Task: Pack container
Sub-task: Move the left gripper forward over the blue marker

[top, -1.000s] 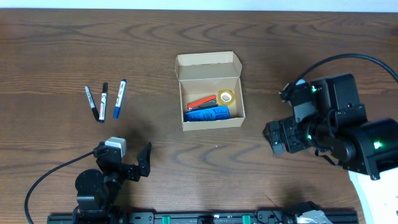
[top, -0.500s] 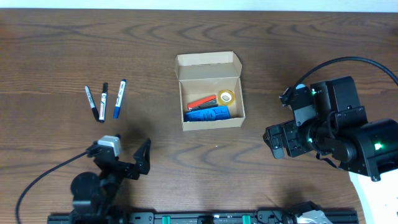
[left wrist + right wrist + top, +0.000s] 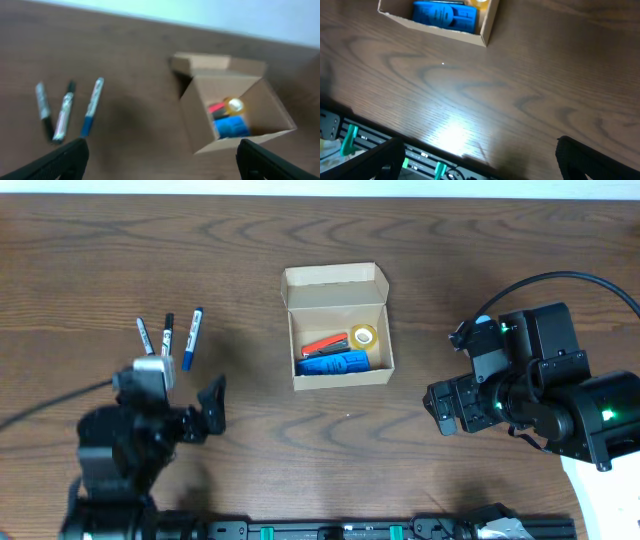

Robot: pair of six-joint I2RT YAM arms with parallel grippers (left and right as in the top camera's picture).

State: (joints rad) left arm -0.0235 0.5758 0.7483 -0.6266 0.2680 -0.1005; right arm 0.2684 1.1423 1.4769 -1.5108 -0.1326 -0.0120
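The left arm stands at the near left of the table (image 3: 300, 240). Its wrist reaches forward, and the left gripper (image 3: 208, 410) points right and away, toward the middle. In the left wrist view its two fingers (image 3: 60, 161) sit at the bottom corners of the blurred picture, spread wide with nothing between them. The arm's wrist covers the near ends of two of three marker pens (image 3: 167, 337), which lie side by side on the wood just beyond it: two black-capped and one blue.

The right arm is bent at the near right, its bulky links folded over themselves. The right gripper (image 3: 440, 408) faces left toward the box. Its fingers (image 3: 375, 159) are likewise far apart and empty, hanging above bare wood.

The container (image 3: 342, 376) sits at the centre of the table, between the two arms and well apart from both grippers. It is a small tan cardboard box, plain, with its flap lid (image 3: 335, 276) folded back on the far side, so the inside is open to view. In its near half lie a blue item (image 3: 333, 364), a red-orange item (image 3: 324, 343) and a yellow tape roll (image 3: 364, 335) toward the right wall. The far half shows bare cardboard.
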